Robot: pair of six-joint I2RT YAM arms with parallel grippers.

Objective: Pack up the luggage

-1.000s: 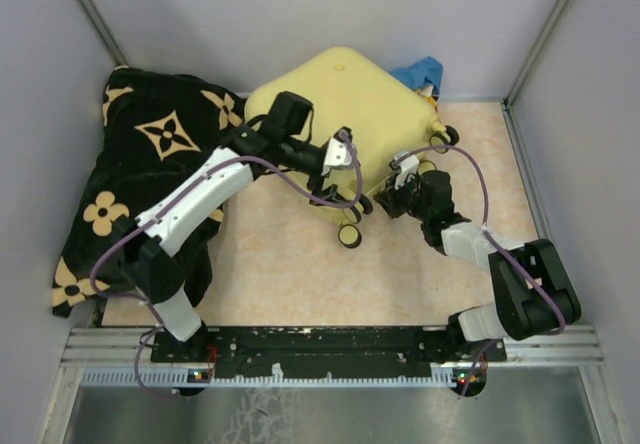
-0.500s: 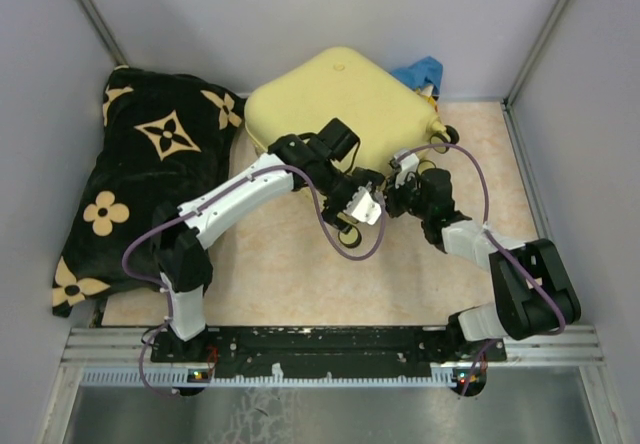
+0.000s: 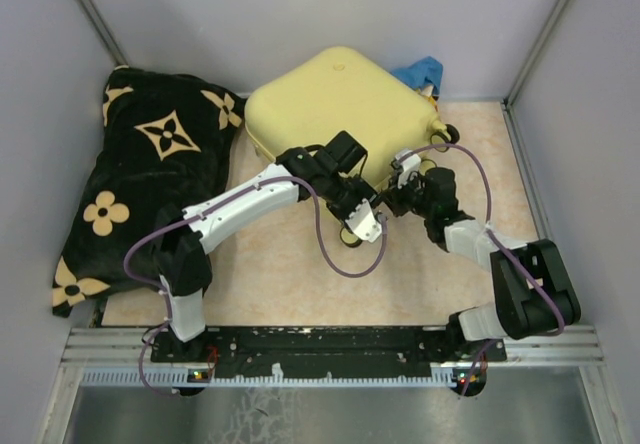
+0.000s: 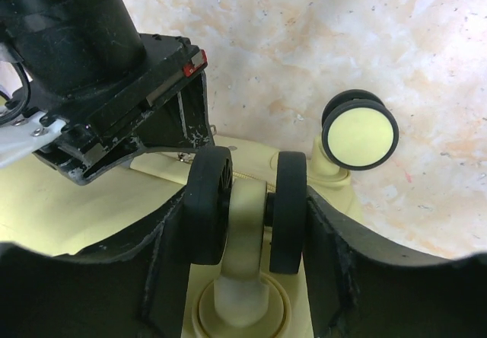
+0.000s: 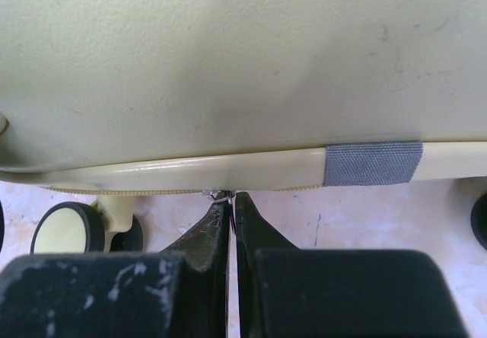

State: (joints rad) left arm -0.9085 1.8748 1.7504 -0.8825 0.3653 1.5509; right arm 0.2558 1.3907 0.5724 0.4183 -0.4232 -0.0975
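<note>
Currently we list the luggage (image 3: 330, 99) lying shut at the back of the table (image 3: 280, 274), with a black flowered blanket (image 3: 150, 164) to its left and a blue cloth (image 3: 420, 69) behind its right corner. The left gripper (image 4: 247, 231) clasps both tyres of the near wheel (image 4: 209, 205), and crowding it, the right gripper (image 5: 230, 208) is pressed together on the zip pull (image 5: 218, 195). Against a second ago, we note the left arm has dropped from the shell's near edge onto this wheel, while the right is unchanged.
</note>
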